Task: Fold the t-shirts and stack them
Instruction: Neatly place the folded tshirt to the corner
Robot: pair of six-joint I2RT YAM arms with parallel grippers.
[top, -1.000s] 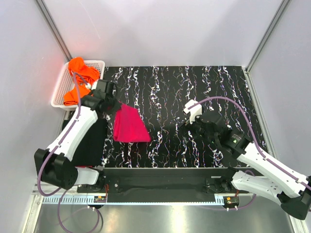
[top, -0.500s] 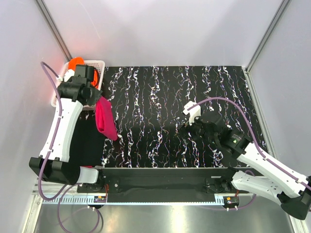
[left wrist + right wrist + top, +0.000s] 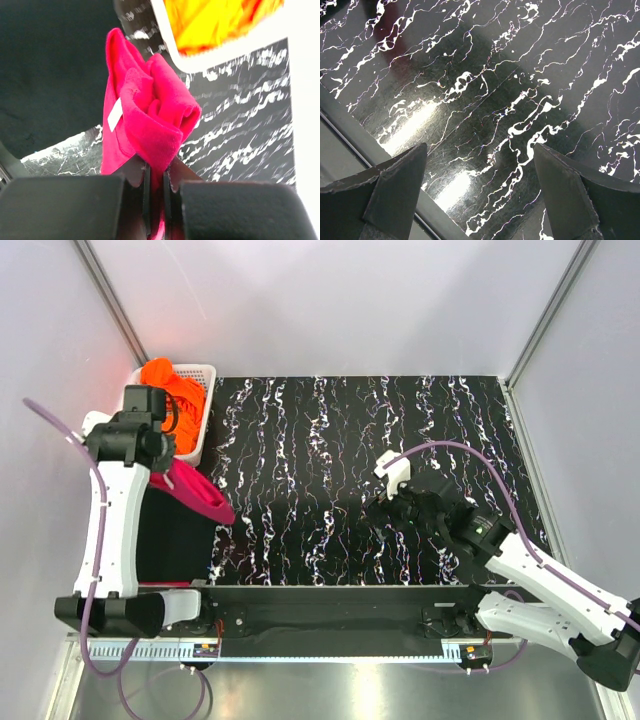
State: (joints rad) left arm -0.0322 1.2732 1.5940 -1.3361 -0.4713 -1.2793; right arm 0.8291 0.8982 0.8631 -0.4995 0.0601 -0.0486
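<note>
1. Centrally, black white-veined counter mat, spanning most of the top view.
2. Black t-shirt, folded flat at the mat's left edge.
3. White lattice basket, at the far left corner, holding orange t-shirts.
4. Pink t-shirt, bunched, between the basket and the black t-shirt, overlapping the latter's right edge in the top view.
5. Left end effector, fingers together, clamped on the pink t-shirt.
6. Right end effector, fingers wide apart over bare mat, holding nothing.

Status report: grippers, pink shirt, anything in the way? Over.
Left gripper shut on the pink t-shirt, hanging over the edge of the black folded t-shirt. Right gripper open, empty, over the mat. White basket close by left gripper.
</note>
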